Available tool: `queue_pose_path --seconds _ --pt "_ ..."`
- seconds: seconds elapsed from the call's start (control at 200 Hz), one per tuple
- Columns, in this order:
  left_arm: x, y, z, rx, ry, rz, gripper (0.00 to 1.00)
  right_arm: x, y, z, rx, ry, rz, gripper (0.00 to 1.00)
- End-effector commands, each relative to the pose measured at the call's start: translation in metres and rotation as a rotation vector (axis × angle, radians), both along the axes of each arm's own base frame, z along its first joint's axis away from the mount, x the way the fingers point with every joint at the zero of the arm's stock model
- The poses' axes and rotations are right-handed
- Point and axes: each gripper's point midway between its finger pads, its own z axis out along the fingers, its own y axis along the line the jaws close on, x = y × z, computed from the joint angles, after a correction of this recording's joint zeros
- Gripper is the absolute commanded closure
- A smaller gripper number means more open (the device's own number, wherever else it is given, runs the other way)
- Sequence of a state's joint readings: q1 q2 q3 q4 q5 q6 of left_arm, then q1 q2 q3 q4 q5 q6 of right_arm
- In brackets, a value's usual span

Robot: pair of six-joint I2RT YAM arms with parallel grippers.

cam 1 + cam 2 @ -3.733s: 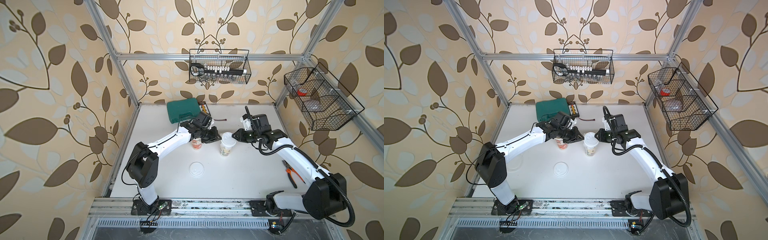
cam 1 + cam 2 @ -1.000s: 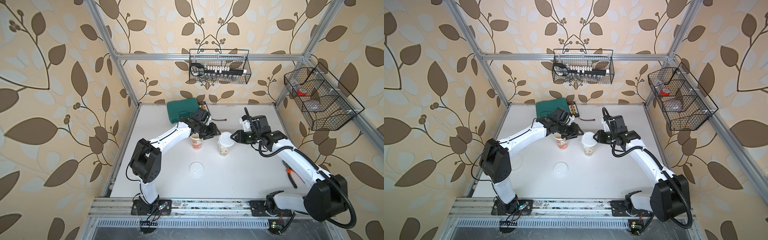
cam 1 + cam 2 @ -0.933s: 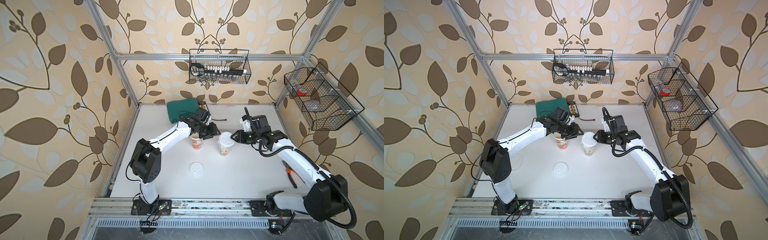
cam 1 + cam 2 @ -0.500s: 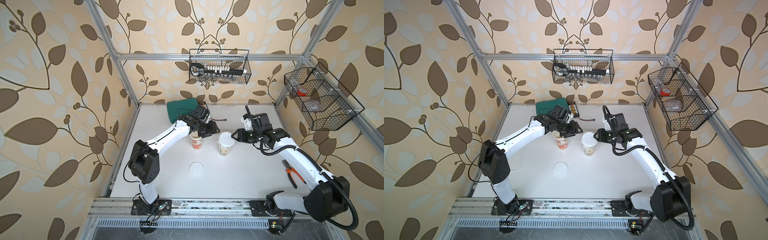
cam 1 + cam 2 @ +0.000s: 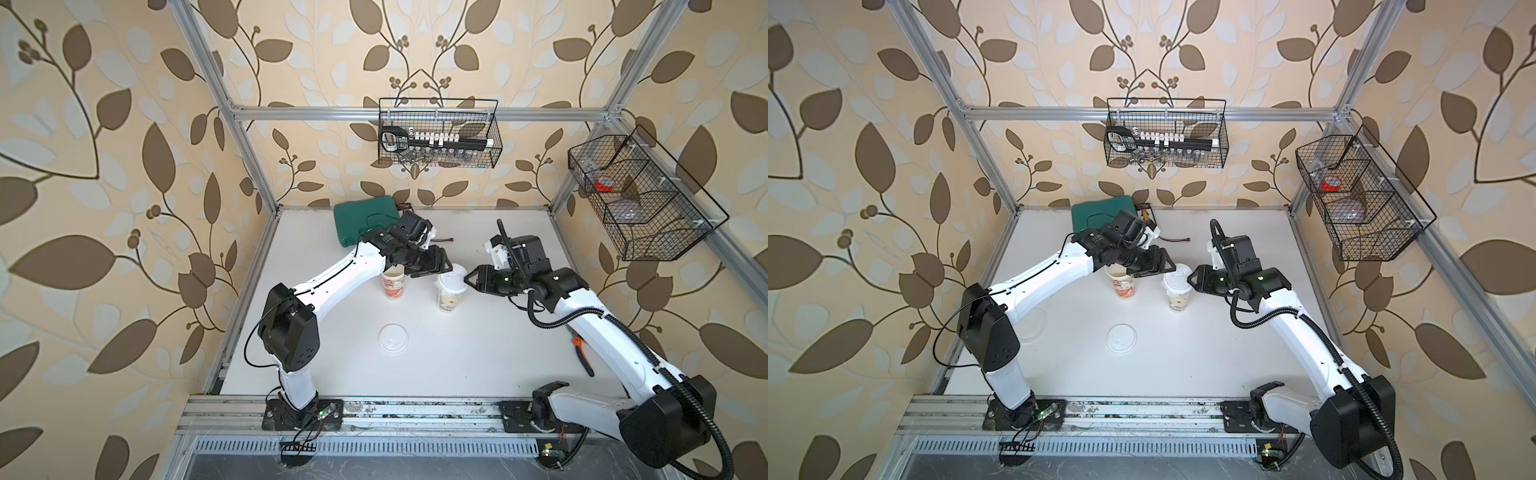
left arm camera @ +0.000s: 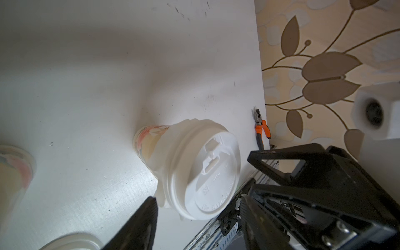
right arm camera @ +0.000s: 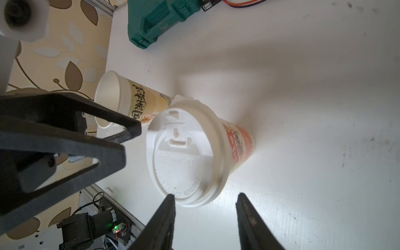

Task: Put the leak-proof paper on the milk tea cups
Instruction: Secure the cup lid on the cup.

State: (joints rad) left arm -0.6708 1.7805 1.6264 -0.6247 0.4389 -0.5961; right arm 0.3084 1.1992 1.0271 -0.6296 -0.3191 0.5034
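Observation:
Two milk tea cups stand mid-table. One cup (image 5: 392,286) (image 5: 1123,286) (image 7: 138,101) has an open mouth. The other cup (image 5: 448,299) (image 5: 1177,303) (image 6: 147,142) carries a white lid (image 5: 451,277) (image 7: 181,155). The leak-proof paper (image 6: 160,151) hangs out as a crumpled translucent skirt under that lid. My left gripper (image 5: 445,266) (image 6: 198,198) is open just behind the lid's left side. My right gripper (image 5: 471,279) (image 7: 205,195) is open at its right side. Neither holds anything.
A loose white lid (image 5: 392,338) (image 5: 1121,338) lies nearer the front. A green case (image 5: 365,216) and a cable sit at the back. Orange-handled pliers (image 5: 582,357) (image 6: 262,129) lie by the right edge. Two wire baskets hang on the walls.
Both grippers' jaws have spread wider and drawn slightly back from the lidded cup. The cups and the loose lid have stayed put.

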Motion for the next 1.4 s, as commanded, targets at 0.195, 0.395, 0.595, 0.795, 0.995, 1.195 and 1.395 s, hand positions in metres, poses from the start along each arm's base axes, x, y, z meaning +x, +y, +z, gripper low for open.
queue_pose_path --seconds 0.195,0.395,0.595,0.795,0.995,1.195,1.395 --pt "0.000 -0.005 -0.013 0.037 -0.005 -0.049 0.41 0.004 0.012 -0.008 0.060 0.024 0.009 0.54" --pt "-0.002 -0.005 -0.025 0.064 0.009 -0.049 0.48 0.005 0.013 -0.014 0.060 0.038 0.011 0.58" --pt "-0.006 -0.002 -0.040 0.100 0.027 -0.042 0.56 0.001 0.008 -0.032 0.028 0.065 0.010 0.69" --pt "-0.013 0.001 -0.060 0.147 0.060 -0.037 0.58 -0.005 0.002 -0.052 -0.018 0.097 0.008 0.72" --pt "-0.023 0.009 -0.084 0.197 0.102 -0.024 0.62 -0.005 -0.004 -0.062 -0.057 0.109 0.004 0.73" --pt "-0.032 0.010 -0.091 0.202 0.120 -0.022 0.62 -0.003 -0.011 -0.064 -0.090 0.104 0.003 0.73" --pt "-0.042 -0.002 -0.072 0.155 0.114 -0.027 0.59 0.010 -0.012 -0.051 -0.112 0.068 0.027 0.72"
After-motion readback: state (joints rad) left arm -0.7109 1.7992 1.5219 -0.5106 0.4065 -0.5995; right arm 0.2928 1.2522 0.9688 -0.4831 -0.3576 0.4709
